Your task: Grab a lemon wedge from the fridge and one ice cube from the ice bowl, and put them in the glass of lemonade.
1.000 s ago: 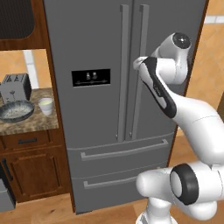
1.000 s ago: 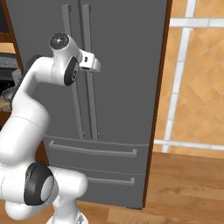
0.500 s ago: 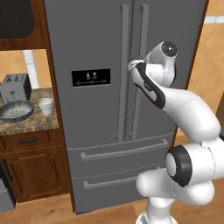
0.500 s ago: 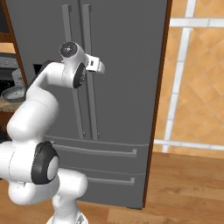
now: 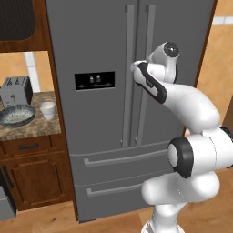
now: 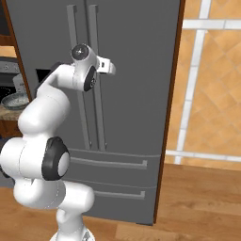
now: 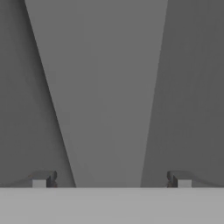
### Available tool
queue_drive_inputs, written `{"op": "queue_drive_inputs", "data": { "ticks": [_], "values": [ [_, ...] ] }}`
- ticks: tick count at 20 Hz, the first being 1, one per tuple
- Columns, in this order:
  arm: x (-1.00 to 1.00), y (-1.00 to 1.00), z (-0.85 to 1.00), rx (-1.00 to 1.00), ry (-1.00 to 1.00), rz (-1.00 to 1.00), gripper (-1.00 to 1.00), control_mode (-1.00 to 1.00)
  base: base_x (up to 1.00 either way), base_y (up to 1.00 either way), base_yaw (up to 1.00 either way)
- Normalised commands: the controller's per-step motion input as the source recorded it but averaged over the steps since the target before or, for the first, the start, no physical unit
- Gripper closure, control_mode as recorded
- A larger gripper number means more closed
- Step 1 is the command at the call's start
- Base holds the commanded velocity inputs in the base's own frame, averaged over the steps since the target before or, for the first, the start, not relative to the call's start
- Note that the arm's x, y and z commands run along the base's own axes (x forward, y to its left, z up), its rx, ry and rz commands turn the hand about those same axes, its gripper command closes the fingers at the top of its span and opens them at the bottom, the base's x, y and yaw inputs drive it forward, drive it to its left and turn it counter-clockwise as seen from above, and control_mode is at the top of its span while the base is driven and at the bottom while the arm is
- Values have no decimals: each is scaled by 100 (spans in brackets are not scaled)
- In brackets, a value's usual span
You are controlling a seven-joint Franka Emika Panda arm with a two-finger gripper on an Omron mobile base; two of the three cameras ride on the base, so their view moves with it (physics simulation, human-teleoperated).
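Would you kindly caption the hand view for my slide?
Open two-finger tool straddling a long vertical grey handle of the closed steel fridge.

A speckled stone counter (image 5: 32, 128) sits on a dark wooden cabinet (image 5: 34, 179), directly beside the fridge (image 5: 91, 41) on the side of its dispenser door. Three items rest on the counter. A grey toaster (image 5: 16, 90) stands at the back, farthest from the fridge. A wide shallow bowl (image 5: 16, 115) lies in front of the toaster. A small whitish cup (image 5: 48, 109) stands just beside the bowl, between it and the fridge, nearest the fridge wall.
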Motion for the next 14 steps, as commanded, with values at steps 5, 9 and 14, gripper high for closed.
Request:
{"op": "queue_drive_inputs", "data": {
  "ticks": [5, 9, 14],
  "values": [
    [33, 1, -4, 0, 0, 0, -100, -100, 0, 0, 0],
    [28, 10, 0, 0, 5, 0, 100, -100, 0, 0, 0],
    [5, 4, 0, 0, 3, 0, 100, -100, 0, 0, 0]
  ]
}}
